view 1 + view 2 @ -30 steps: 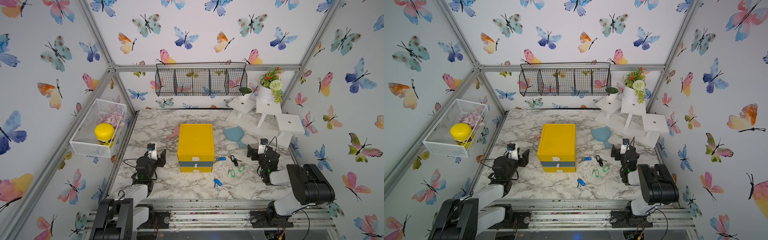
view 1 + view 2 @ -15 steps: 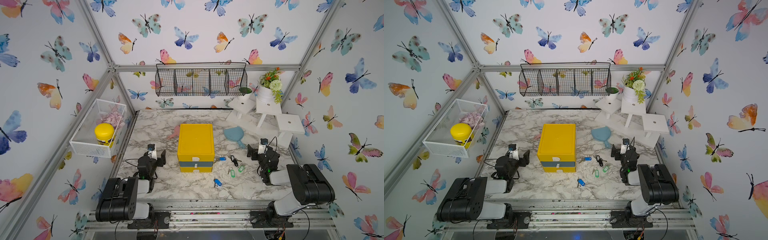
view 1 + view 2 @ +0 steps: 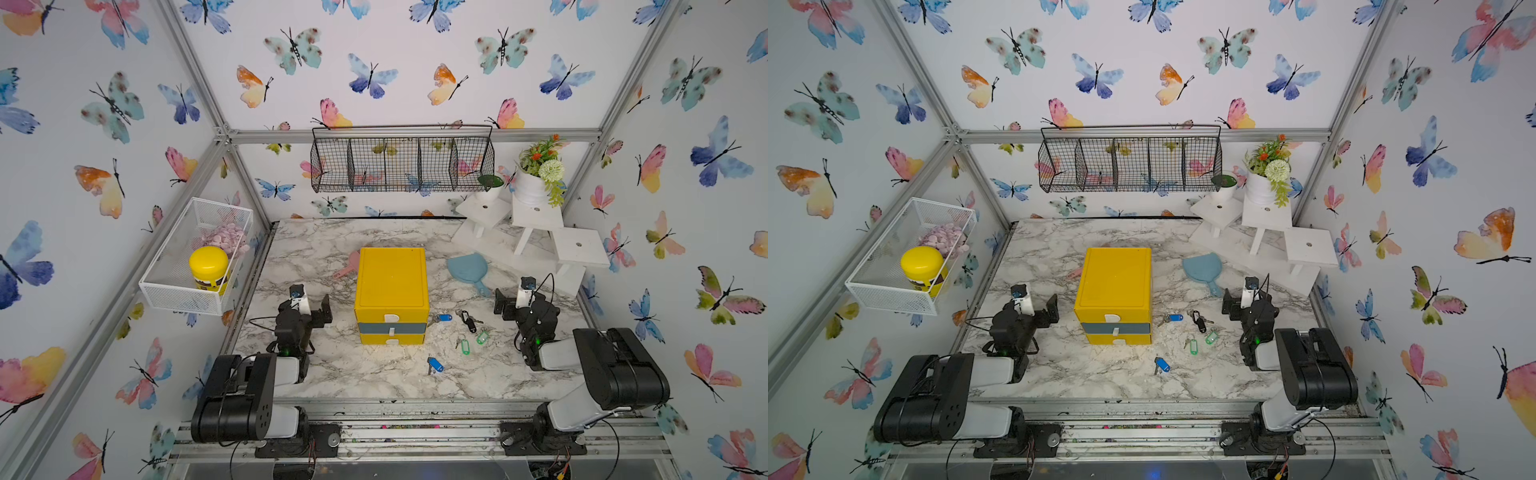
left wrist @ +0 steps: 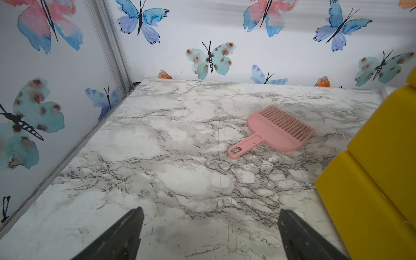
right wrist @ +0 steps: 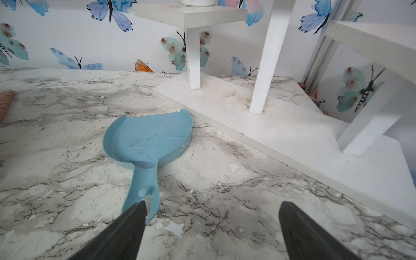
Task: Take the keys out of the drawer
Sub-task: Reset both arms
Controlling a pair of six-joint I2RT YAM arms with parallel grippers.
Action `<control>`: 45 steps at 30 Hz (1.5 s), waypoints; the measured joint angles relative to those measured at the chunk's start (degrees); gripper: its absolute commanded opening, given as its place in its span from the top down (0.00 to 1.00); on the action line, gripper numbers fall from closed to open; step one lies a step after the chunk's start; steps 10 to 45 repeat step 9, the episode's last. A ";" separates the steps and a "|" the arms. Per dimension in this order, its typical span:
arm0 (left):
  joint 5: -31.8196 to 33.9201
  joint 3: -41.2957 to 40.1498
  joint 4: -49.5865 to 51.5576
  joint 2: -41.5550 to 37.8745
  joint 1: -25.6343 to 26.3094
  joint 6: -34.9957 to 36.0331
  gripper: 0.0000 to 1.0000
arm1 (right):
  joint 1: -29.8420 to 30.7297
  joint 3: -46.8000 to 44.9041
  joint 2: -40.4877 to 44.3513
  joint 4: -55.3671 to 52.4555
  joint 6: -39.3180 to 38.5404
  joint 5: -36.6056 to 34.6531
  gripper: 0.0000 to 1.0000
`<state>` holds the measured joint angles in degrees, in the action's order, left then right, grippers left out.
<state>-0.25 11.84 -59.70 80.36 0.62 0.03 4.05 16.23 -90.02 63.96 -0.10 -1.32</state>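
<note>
The keys lie loose on the marble table, right of the yellow drawer unit (image 3: 390, 286) (image 3: 1115, 282), whose three drawers all sit pushed in. There is a blue-tagged key (image 3: 444, 318), a black-tagged one (image 3: 468, 321), two green-tagged ones (image 3: 482, 337) (image 3: 464, 346) and another blue one (image 3: 434, 365) nearer the front. My left gripper (image 3: 311, 309) (image 4: 210, 210) rests left of the unit, open and empty. My right gripper (image 3: 513, 305) (image 5: 212, 203) rests right of the keys, open and empty, one finger beside the dustpan handle.
A pink brush (image 4: 274, 132) lies behind the unit's left side. A blue dustpan (image 5: 148, 139) lies at the back right, in front of a white stepped stand (image 5: 281, 135) with plant pots. A white mesh basket (image 3: 195, 266) hangs on the left wall.
The left gripper has moved only a little, and its jaws have spread wider. The right arm and the keys have not moved.
</note>
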 measured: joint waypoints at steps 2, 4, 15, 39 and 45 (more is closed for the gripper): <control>0.20 0.00 0.00 0.00 0.04 -0.04 0.02 | 0.00 0.00 0.00 0.00 0.00 0.00 0.02; 0.24 0.00 0.00 0.02 0.11 -0.04 0.02 | 0.00 0.00 0.00 0.00 0.00 0.00 0.02; 0.35 0.00 0.00 0.02 0.15 -0.07 0.02 | 0.00 0.00 0.00 0.00 0.00 0.00 0.02; 0.35 0.00 0.00 0.02 0.15 -0.07 0.02 | 0.00 0.00 0.00 0.00 0.00 0.00 0.02; 0.35 0.00 0.00 0.02 0.15 -0.07 0.02 | 0.00 0.00 0.00 0.00 0.00 0.00 0.02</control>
